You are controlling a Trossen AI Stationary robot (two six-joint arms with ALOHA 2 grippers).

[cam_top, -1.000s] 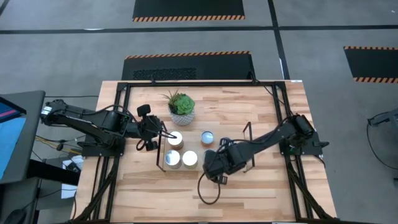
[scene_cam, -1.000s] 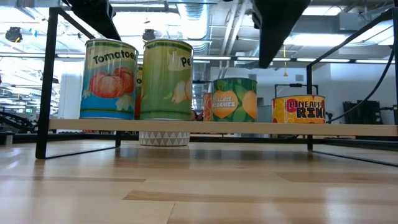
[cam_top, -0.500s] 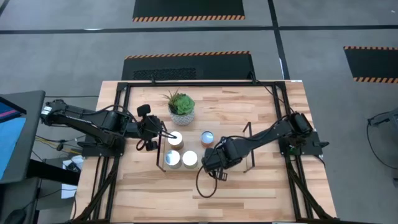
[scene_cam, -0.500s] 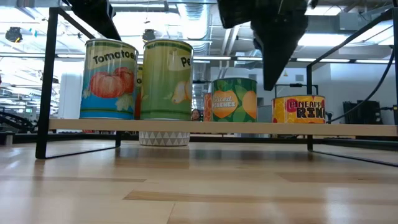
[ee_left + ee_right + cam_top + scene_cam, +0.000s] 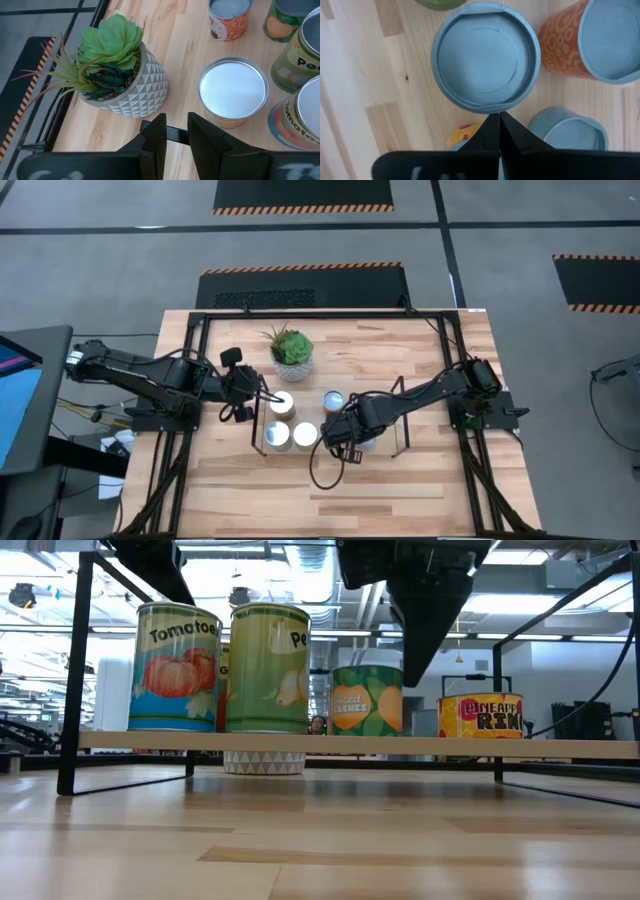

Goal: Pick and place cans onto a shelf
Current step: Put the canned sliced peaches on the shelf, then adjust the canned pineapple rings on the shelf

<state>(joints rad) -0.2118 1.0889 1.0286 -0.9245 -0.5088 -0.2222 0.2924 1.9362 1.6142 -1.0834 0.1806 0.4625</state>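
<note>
Left pincer (image 5: 175, 136), slightly parted, empty, hovers beside white-topped round can (image 5: 232, 92) on light-wood shelf (image 5: 350, 745). Right pincer (image 5: 499, 131), fingers pressed together, hangs over blue-topped can (image 5: 486, 56); should spread wide, centre, then descend.

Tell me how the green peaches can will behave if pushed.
The green peaches can looks metal, so likely stiff. It stands upright on the flat shelf, so should slide, not roll. The right gripper hangs by its top; high pushes may tip it.
</note>
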